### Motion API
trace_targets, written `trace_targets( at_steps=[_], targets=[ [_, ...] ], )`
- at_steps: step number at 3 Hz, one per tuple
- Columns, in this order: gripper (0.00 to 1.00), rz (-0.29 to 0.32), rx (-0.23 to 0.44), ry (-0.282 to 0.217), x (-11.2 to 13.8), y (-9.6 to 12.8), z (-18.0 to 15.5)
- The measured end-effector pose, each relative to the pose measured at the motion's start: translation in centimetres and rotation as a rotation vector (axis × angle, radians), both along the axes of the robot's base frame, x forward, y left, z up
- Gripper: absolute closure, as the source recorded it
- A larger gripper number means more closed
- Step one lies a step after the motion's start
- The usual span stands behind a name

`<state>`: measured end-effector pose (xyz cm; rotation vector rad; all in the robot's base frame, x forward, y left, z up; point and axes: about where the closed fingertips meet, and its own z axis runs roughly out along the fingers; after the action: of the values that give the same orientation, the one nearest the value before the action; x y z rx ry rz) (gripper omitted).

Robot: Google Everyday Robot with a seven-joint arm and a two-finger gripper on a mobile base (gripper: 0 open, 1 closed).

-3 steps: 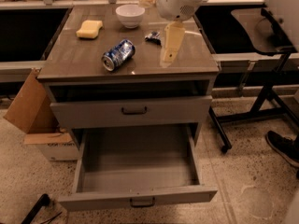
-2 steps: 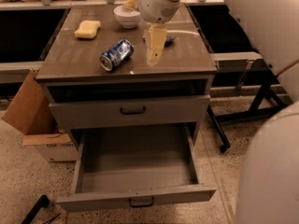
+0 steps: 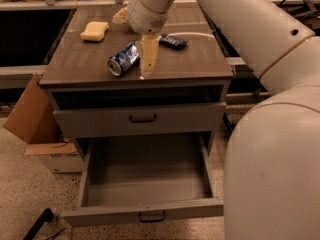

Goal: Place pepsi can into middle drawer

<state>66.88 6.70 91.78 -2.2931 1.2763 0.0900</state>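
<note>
The pepsi can point(image 3: 123, 59) lies on its side on the brown cabinet top point(image 3: 90, 66), its silver end toward the front left. My gripper point(image 3: 148, 61) points down just to the right of the can, close beside it and low over the top. It holds nothing that I can see. The middle drawer point(image 3: 145, 186) is pulled out wide below, its inside bare, its grey front and dark handle point(image 3: 151, 216) toward me. The upper drawer front point(image 3: 100, 123) above it is closed.
A yellow sponge point(image 3: 95, 30) lies at the back left of the top. A flat dark-blue snack packet point(image 3: 172, 40) lies behind the gripper. My white arm point(image 3: 270, 134) fills the right side. A cardboard box point(image 3: 35, 126) stands on the floor to the left.
My gripper has moved left across the cabinet top, from well right of the can to right beside it. The can has not moved. The arm now fills more of the right side.
</note>
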Motion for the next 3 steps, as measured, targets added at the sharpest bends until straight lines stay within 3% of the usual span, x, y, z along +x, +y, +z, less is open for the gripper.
trace_targets(
  at_steps=[1,3],
  targets=[
    [0.00,0.028,-0.023,0.026,1.4,1.9,-2.2],
    [0.00,0.013,-0.067,0.065,3.1,2.2,-4.9]
  ],
)
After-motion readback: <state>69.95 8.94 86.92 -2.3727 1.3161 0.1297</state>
